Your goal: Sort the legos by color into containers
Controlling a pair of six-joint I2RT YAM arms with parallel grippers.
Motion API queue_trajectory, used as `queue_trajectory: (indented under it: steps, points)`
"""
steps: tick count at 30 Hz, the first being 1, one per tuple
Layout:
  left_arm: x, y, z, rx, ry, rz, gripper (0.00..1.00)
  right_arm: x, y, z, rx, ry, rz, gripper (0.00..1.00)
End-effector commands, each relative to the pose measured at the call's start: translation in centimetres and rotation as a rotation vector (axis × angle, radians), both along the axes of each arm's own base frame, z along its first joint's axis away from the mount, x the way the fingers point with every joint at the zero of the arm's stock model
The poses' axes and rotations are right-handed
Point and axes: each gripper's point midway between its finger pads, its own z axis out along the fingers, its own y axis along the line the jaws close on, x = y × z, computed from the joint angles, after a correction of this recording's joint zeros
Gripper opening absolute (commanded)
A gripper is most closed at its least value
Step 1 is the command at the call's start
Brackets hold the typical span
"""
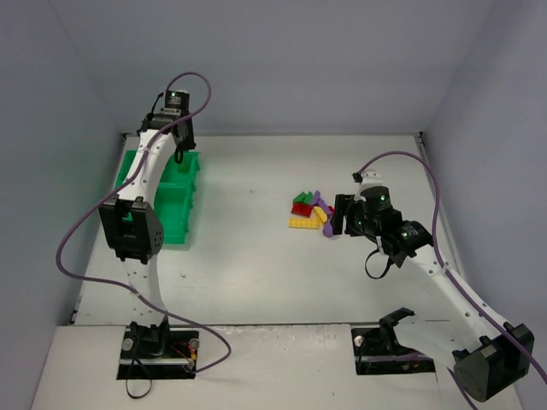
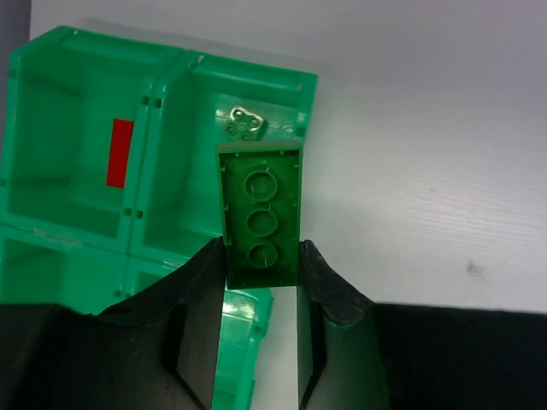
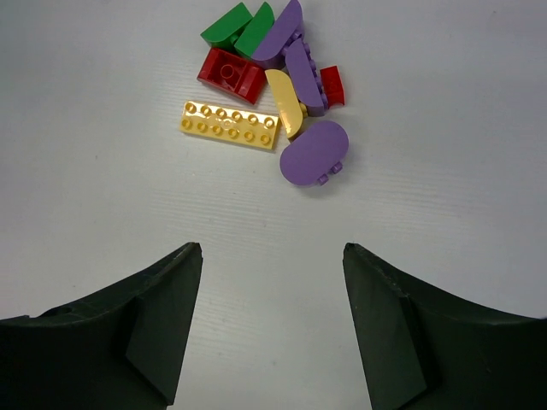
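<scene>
My left gripper (image 2: 262,256) is shut on a green lego brick (image 2: 261,213), hollow underside facing the camera, held above the right-hand compartment of the bright green tray (image 2: 301,96). That compartment holds a small green piece (image 2: 245,125). The compartment to its left holds a red brick (image 2: 120,152). In the top view the left gripper (image 1: 180,156) hangs over the tray's (image 1: 175,220) far right part. My right gripper (image 3: 272,249) is open and empty, just short of the lego pile (image 1: 309,209): a yellow plate (image 3: 231,125), a purple round piece (image 3: 314,154), a red brick (image 3: 229,74), green pieces (image 3: 239,26).
The pile also holds a curved yellow piece (image 3: 286,101), two more purple pieces (image 3: 295,51) and a small red brick (image 3: 332,85). The right gripper (image 1: 338,218) sits just right of the pile. Grey walls enclose the white table on three sides.
</scene>
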Motion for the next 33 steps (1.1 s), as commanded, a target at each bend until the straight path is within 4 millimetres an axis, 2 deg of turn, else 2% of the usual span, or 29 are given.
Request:
queue_trajectory:
  steps: [1,3,6,9,10,15,19,21,22,23,25,26,28,29,31,32,33]
  points:
    - [0.3,1.5,-0.9,0.038,0.047,-0.03,0.09,1.6,-0.1,3.0,0.026,-0.094,-0.027,0.64]
    - [0.8,3.2,-2.6,0.037,0.081,-0.007,0.09,1.5,-0.1,3.0,0.025,-0.096,-0.027,0.64]
    - [1.1,4.9,-4.0,0.038,0.113,0.02,0.1,1.5,-0.2,3.0,0.02,-0.098,-0.024,0.64]
    - [1.2,5.1,-4.6,0.04,0.124,0.008,0.23,1.5,-0.2,2.9,0.017,-0.094,-0.023,0.64]
    - [1.1,5.1,-4.6,0.04,0.126,0.008,0.31,1.5,-0.1,2.8,0.017,-0.091,-0.022,0.64]
    - [1.1,5.0,-3.5,0.035,0.092,0.005,0.55,1.6,0.0,2.7,0.018,-0.085,-0.017,0.64]
    - [0.9,4.8,-2.4,0.026,0.075,-0.001,0.6,1.5,0.0,2.8,0.02,-0.087,-0.014,0.64]
    - [0.5,3.8,-1.2,-0.005,0.055,-0.021,0.59,1.4,0.0,2.7,0.022,-0.087,-0.017,0.64]
    - [0.3,3.0,-1.0,-0.023,0.05,-0.036,0.57,1.4,-0.1,2.8,0.022,-0.091,-0.022,0.64]
    - [-0.1,1.3,0.3,-0.045,0.023,-0.067,0.51,1.4,-0.2,2.8,0.019,-0.093,-0.023,0.64]
    - [-0.7,-1.9,1.2,-0.085,0.0,-0.129,0.51,1.4,-0.3,2.9,0.02,-0.098,-0.03,0.64]
    - [-1.7,-5.2,1.6,-0.099,-0.003,-0.189,0.51,1.4,-0.4,3.0,0.018,-0.101,-0.034,0.64]
    - [-2.7,-9.5,1.9,-0.136,-0.014,-0.274,0.51,1.4,-0.5,3.0,0.016,-0.103,-0.041,0.64]
    - [-4.1,-13.3,1.5,-0.161,0.0,-0.337,0.52,1.4,-0.6,2.9,0.014,-0.101,-0.045,0.64]
    - [-5.2,-17.5,1.1,-0.218,0.005,-0.419,0.52,1.4,-0.7,2.8,0.014,-0.1,-0.049,0.64]
    - [-5.9,-19.4,0.3,-0.253,0.031,-0.438,0.52,1.4,-0.7,2.9,0.018,-0.1,-0.05,0.64]
    - [-7.2,-22.2,0.0,-0.273,0.046,-0.495,0.52,1.4,-0.7,2.9,0.02,-0.101,-0.051,0.64]
